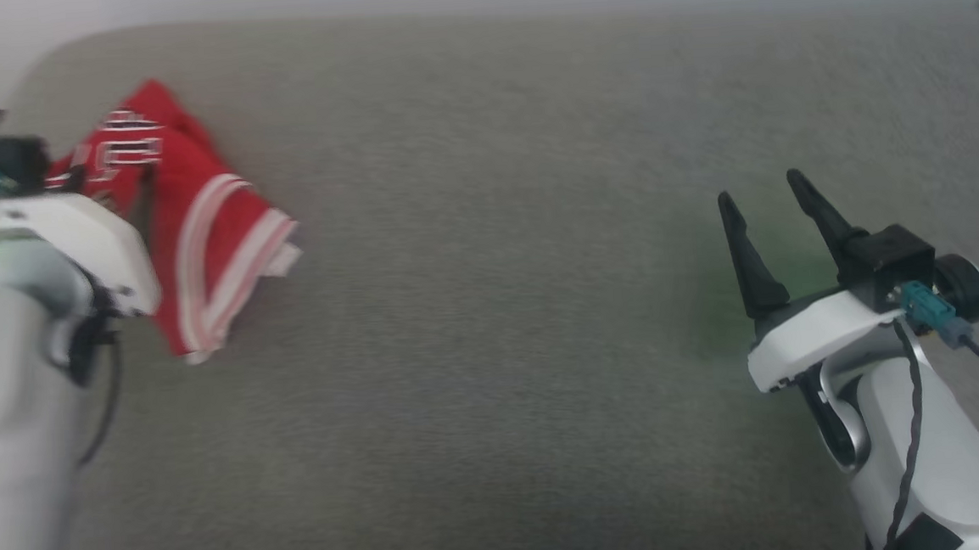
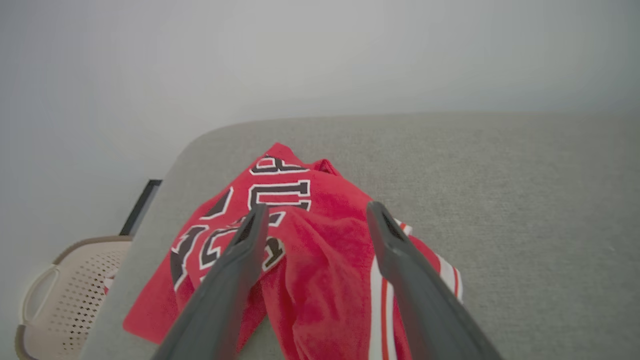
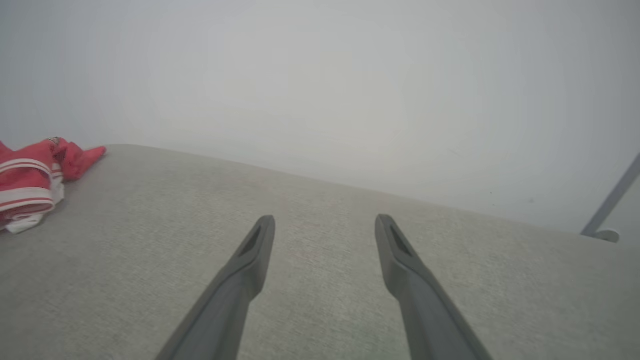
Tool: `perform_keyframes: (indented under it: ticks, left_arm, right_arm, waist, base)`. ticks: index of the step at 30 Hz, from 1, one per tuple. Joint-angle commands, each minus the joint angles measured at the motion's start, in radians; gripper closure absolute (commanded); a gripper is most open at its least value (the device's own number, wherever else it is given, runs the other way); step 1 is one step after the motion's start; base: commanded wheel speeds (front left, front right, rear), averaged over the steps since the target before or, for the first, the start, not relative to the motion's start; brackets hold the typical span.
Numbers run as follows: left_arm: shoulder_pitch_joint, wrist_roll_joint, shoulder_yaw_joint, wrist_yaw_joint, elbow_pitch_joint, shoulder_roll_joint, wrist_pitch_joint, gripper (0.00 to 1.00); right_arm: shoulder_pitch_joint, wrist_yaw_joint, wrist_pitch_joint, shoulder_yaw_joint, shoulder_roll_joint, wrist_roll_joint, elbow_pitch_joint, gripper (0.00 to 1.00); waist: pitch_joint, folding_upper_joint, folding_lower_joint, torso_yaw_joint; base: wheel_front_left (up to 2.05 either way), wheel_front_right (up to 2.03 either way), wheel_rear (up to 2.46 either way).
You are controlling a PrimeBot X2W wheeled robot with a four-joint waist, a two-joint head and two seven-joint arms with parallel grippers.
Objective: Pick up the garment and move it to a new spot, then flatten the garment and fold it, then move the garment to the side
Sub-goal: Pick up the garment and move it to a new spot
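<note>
The garment (image 1: 206, 224), a red jersey with white-and-red striped trim and black white-outlined lettering, lies crumpled at the far left of the grey cushioned surface. In the left wrist view the garment (image 2: 320, 270) lies right under my left gripper (image 2: 317, 210), which is open with a finger on each side of a raised fold; whether the fingers touch the cloth I cannot tell. My right gripper (image 1: 758, 186) hovers open over bare surface at the right, far from the jersey. In the right wrist view the right gripper (image 3: 325, 219) holds nothing and the garment (image 3: 30, 185) sits at the left edge.
The grey surface (image 1: 501, 325) has a rounded far-left corner close to the jersey. Below that corner stands a beige perforated basket (image 2: 65, 295) beside a dark frame (image 2: 142, 205). A pale wall runs behind. A thin grey pole (image 3: 612, 200) stands at the far right.
</note>
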Motion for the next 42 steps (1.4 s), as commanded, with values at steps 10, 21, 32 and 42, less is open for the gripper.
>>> perform_keyframes:
  ticks: [10, 21, 32, 42]
  left_arm:
    - [-0.090, -0.331, -0.142, -0.001, 0.099, 0.159, 0.422, 0.00]
    - [-0.078, -0.478, -0.243, -0.001, 0.101, 0.201, 0.458, 1.00]
    - [-0.169, -0.626, -0.322, -0.002, -0.104, 0.184, 0.364, 1.00]
    - [-0.232, -0.704, -0.508, -0.002, -0.421, 0.099, 0.429, 1.00]
  right_arm:
    - [-0.046, 0.000, -0.002, -0.015, 0.023, -0.012, -0.033, 0.00]
    - [-0.072, 0.000, -0.002, -0.017, 0.030, -0.022, -0.049, 0.00]
    - [-0.009, 0.000, -0.002, -0.017, 0.059, 0.016, -0.019, 0.00]
    - [0.021, 0.000, -0.002, -0.008, 0.073, 0.095, -0.032, 0.00]
  waist:
    - [0.167, 0.0001, 0.0000, -0.153]
    - [0.192, 0.0001, 0.0000, -0.160]
    - [0.036, 0.0001, 0.0000, -0.171]
    - [0.061, 0.0001, 0.0000, -0.320]
  base:
    - [0.00, 0.00, 0.00]
    - [0.00, 0.00, 0.00]
    - [0.00, 0.00, 0.00]
    - [0.00, 0.00, 0.00]
